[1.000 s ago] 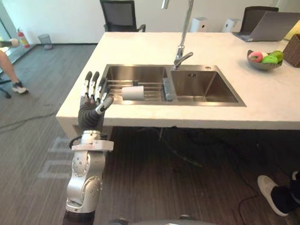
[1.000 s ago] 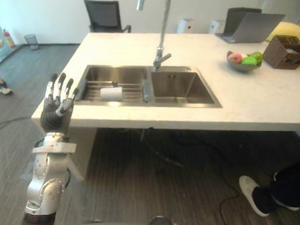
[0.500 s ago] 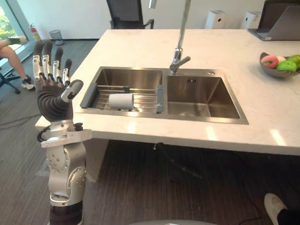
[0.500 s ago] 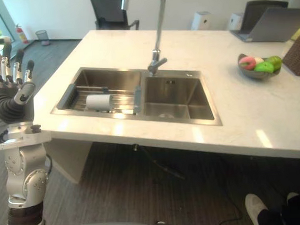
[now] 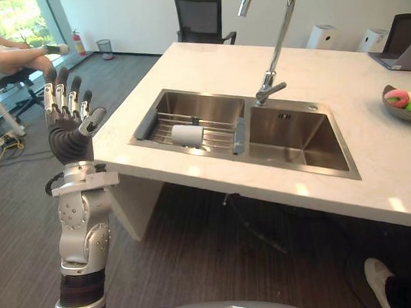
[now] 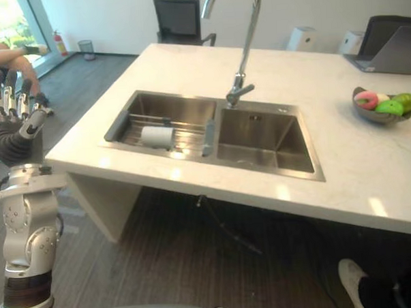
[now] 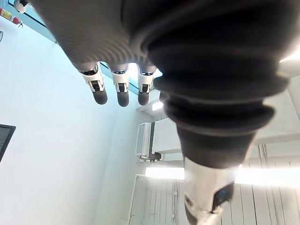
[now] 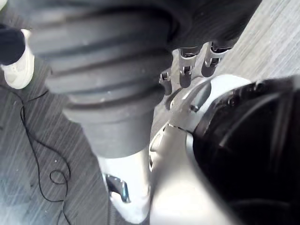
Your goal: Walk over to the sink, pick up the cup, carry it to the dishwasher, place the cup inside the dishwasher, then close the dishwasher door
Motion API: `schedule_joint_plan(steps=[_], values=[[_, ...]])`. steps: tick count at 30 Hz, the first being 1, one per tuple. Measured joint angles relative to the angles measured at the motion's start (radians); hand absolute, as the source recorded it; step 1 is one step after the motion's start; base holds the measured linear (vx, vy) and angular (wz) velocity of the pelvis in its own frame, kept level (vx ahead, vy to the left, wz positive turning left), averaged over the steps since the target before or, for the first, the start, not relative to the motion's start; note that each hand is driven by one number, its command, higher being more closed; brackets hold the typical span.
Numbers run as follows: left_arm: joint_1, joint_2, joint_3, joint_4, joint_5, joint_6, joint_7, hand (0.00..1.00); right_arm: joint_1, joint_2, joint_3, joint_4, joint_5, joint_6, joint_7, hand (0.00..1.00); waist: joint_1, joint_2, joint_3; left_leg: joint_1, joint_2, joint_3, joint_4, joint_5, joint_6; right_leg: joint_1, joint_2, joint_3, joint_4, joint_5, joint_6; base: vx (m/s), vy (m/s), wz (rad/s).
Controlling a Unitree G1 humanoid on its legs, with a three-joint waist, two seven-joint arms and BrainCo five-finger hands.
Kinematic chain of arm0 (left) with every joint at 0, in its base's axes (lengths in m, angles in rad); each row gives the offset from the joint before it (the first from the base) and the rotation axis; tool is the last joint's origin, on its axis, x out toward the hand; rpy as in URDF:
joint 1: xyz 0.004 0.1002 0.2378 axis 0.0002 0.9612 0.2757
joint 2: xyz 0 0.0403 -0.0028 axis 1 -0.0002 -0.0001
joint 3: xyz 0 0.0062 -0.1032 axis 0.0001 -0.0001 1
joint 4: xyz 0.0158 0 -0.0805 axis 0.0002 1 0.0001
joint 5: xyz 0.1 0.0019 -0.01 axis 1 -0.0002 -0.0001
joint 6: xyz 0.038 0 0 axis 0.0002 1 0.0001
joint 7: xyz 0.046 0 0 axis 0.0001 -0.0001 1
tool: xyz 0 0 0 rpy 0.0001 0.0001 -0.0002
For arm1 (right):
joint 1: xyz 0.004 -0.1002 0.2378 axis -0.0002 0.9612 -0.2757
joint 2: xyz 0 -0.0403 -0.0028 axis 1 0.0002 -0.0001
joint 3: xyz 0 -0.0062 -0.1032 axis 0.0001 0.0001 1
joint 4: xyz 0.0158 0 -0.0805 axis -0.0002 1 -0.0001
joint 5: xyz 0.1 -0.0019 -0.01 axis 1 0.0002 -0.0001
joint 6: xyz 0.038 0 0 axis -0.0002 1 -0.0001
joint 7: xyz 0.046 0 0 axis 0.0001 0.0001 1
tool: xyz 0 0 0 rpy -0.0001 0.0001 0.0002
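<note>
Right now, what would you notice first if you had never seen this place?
The left hand stands out, raised with straight fingers off the counter's left end. Next comes the steel sink in the white counter, a cup lying on its side on the rack in its left basin, a tall tap above.
</note>
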Motion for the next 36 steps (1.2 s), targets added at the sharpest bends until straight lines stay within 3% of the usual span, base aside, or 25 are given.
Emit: schedule_joint_plan(steps=[1, 2, 3, 6, 7, 13, 17, 20, 23, 26, 32, 34, 35, 36], values=[[0.009, -0.006, 0.001, 0.001, -0.004, -0.001, 0.0, 0.0, -0.002, -0.003, 0.001, 0.001, 0.0, -0.001, -0.001, 0.0, -0.005, 0.019, 0.008, -0.013, 0.014, 0.002, 0.043, -0.018, -0.005, 0.009, 0.01, -0.008, -0.002, -0.005, -0.006, -0.12, -0.04, 0.33], [0.03, -0.002, 0.001, -0.002, -0.011, -0.003, -0.004, 0.0, 0.004, -0.004, 0.001, -0.002, 0.001, -0.004, -0.001, 0.0, 0.001, 0.016, 0.015, -0.026, 0.02, 0.002, 0.081, -0.008, -0.003, 0.026, 0.02, 0.003, -0.027, 0.006, -0.014, -0.14, -0.035, -0.01], [0.047, 0.002, 0.001, -0.003, -0.02, -0.021, -0.006, 0.0, 0.004, -0.007, 0.002, -0.006, 0.0, -0.003, 0.0, 0.0, 0.014, 0.017, 0.012, -0.018, 0.015, 0.004, 0.05, 0.021, 0.001, 0.018, 0.017, 0.021, -0.033, 0.014, -0.017, -0.13, -0.045, -0.17], [0.049, 0.0, 0.003, -0.041, -0.024, -0.065, -0.017, 0.0, 0.003, -0.02, 0.009, -0.039, 0.006, 0.019, 0.008, 0.0, 0.008, 0.042, 0.014, 0.032, 0.02, 0.056, -0.123, 0.055, -0.031, -0.026, 0.03, 0.05, -0.04, 0.034, -0.017, -0.11, -0.024, -0.27], [0.03, -0.022, 0.005, -0.062, -0.067, -0.06, -0.026, 0.0, 0.007, -0.016, 0.081, -0.069, 0.079, 0.024, 0.028, 0.0, 0.002, 0.028, 0.021, 0.061, -0.011, 0.127, -0.248, 0.146, -0.044, 0.021, 0.002, -0.01, -0.217, 0.18, 0.014, -0.02, 0.006, -0.15], [0.03, -0.048, -0.005, -0.061, -0.067, -0.06, -0.026, 0.0, 0.019, -0.015, 0.081, -0.07, 0.08, 0.022, 0.026, 0.0, -0.005, 0.026, 0.012, 0.068, -0.01, 0.142, -0.251, 0.141, -0.049, 0.014, 0.003, 0.004, -0.209, 0.18, 0.013, 0.0, 0.0, -0.07], [0.03, -0.111, -0.11, -0.033, -0.069, -0.048, -0.024, 0.0, 0.021, -0.007, 0.084, -0.071, 0.098, 0.01, 0.004, 0.0, -0.024, 0.019, -0.005, 0.081, -0.014, 0.159, -0.259, 0.128, -0.042, 0.01, -0.004, 0.021, -0.19, 0.171, 0.018, 0.01, 0.013, -0.12], [0.03, -0.173, -0.226, 0.045, -0.107, -0.008, -0.021, 0.0, 0.024, 0.003, 0.094, -0.074, 0.097, -0.004, -0.023, 0.0, -0.05, 0.009, -0.045, 0.09, -0.024, 0.175, -0.299, 0.137, -0.042, -0.004, -0.017, 0.021, -0.181, 0.164, 0.027, 0.05, 0.024, 0.02], [0.03, -0.23, -0.302, 0.142, -0.116, 0.046, -0.02, 0.0, 0.029, 0.01, 0.099, -0.081, 0.101, -0.04, -0.062, 0.0, -0.057, 0.0, -0.062, 0.119, -0.038, 0.192, -0.352, 0.155, -0.04, -0.001, -0.029, 0.023, -0.176, 0.156, 0.039, 0.07, 0.033, 0.04], [0.03, -0.211, -0.31, 0.239, -0.118, 0.083, -0.023, 0.0, 0.024, 0.011, 0.078, -0.08, 0.097, -0.04, -0.1, 0.0, -0.083, -0.001, -0.068, 0.139, -0.046, 0.17, -0.382, 0.184, -0.044, 0.026, -0.032, 0.006, -0.205, 0.165, 0.046, 0.1, 0.014, 0.2], [0.031, -0.148, -0.281, 0.32, -0.129, 0.1, -0.026, 0.0, 0.003, 0.045, -0.018, -0.067, 0.076, -0.031, -0.109, 0.0, -0.084, -0.023, -0.056, 0.159, -0.05, 0.145, -0.392, 0.184, -0.046, 0.074, -0.02, -0.015, -0.262, 0.181, 0.05, 0.05, -0.004, 0.11], [0.031, -0.16, -0.263, 0.321, -0.128, 0.102, -0.026, 0.0, 0.002, 0.053, -0.033, -0.063, 0.053, -0.036, -0.11, 0.0, -0.08, -0.034, -0.045, 0.156, -0.053, 0.148, -0.385, 0.175, -0.045, 0.043, -0.04, -0.008, -0.181, 0.142, 0.053, -0.03, 0.013, -0.03], [0.031, -0.167, -0.252, 0.32, -0.125, 0.102, -0.026, 0.0, 0.006, 0.064, -0.038, -0.062, 0.039, -0.038, -0.113, 0.0, -0.083, -0.053, -0.03, 0.162, -0.066, 0.146, -0.369, 0.153, -0.045, 0.004, -0.072, -0.001, -0.056, 0.086, 0.052, -0.08, -0.002, 0.0], [0.031, -0.167, -0.247, 0.32, -0.123, 0.101, -0.024, 0.0, 0.008, 0.071, -0.038, -0.062, 0.039, -0.038, -0.116, 0.0, -0.083, -0.058, -0.02, 0.167, -0.07, 0.144, -0.356, 0.141, -0.048, -0.023, -0.087, 0.015, 0.018, 0.068, 0.043, -0.09, 0.0, -0.02]])
